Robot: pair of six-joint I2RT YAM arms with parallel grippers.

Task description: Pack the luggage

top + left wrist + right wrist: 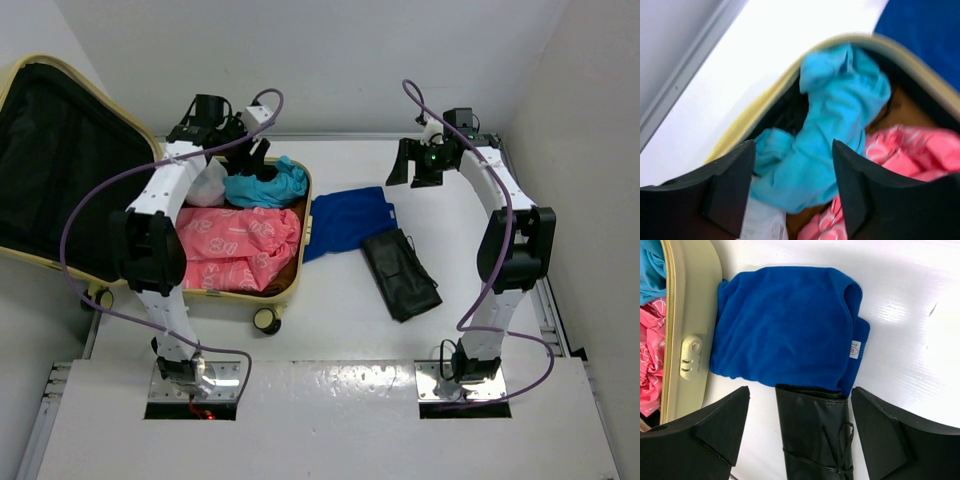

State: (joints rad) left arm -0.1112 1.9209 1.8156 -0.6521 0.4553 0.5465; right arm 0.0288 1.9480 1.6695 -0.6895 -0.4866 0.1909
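At the table's left, the luggage (pixel 60 170) is lying open, lid leaning back. Your left gripper (pixel 792 150) is hovering over the turquoise cloth (pixel 840 100) at its far end, jaws spread, pinching nothing. Your right gripper (pixel 800 390), likewise spread and empty, is hanging above the blue towel (pixel 785 325). You are probably best descending on the towel's middle, avoiding the black pouch (pixel 815 435) touching its near edge.

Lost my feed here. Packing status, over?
Grippers: left gripper open above teal cloth in luggage; right gripper open, empty, facing blue towel. Lid up, pink clothes inside. Outside on table: blue towel, black pouch.
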